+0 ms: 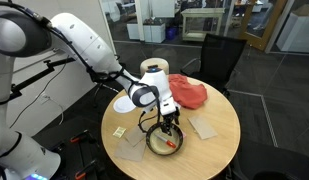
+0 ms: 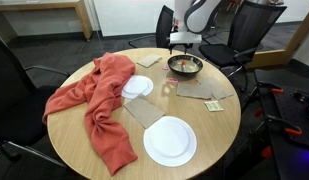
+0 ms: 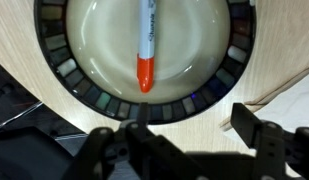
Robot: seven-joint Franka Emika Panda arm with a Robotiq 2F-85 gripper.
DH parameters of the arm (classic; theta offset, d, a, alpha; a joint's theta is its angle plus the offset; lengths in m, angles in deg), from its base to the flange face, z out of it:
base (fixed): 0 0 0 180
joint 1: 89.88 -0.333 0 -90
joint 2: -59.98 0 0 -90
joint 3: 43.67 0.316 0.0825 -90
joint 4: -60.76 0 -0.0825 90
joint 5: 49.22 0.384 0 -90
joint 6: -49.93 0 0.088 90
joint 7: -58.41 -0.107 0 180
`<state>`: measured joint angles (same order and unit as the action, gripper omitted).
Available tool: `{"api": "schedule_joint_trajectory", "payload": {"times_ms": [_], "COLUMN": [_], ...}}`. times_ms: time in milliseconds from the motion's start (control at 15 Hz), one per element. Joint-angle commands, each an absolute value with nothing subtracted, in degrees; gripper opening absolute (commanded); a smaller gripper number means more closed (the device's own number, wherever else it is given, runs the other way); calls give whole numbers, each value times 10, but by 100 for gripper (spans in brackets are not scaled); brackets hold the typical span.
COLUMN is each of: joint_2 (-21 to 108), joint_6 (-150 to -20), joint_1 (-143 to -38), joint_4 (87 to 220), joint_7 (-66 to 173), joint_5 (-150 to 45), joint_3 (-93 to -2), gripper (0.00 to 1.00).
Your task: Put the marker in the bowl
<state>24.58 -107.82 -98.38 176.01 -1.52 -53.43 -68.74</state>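
Observation:
The marker [image 3: 146,45], white with an orange cap, lies loose inside the bowl [image 3: 94,100], a pale dish with a dark patterned rim. In an exterior view the bowl [image 1: 154,145] sits at the near edge of the round wooden table [image 1: 219,135], with the marker [image 1: 170,144] as an orange spot in it. In an exterior view the bowl [image 2: 185,66] is at the far edge. My gripper [image 3: 194,125] hangs just above the bowl, open and empty; it shows in both exterior views [image 1: 171,124] [image 2: 184,45].
A red cloth [image 2: 99,100] [image 1: 189,93] drapes over the table. Two white plates [image 2: 170,140] [image 2: 137,87] and flat cardboard pieces [image 2: 204,90] [image 1: 204,127] lie around the bowl. Black chairs [image 1: 222,55] stand around the table.

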Motion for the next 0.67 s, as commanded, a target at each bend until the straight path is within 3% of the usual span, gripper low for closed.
{"api": "schedule_joint_trajectory", "payload": {"times_ms": [0,467,600], "joint_2": [286,357,319], "joint_6": [-1061,-1035,-1054], "joint_1": [-968,-959,-960], "joint_4": [1781,1835,1805], "joint_7": [8,38,19], "joint_5": [-534,-535,-541], "joint_3": [-668,-647,-651], "gripper": [100,100,100]}}
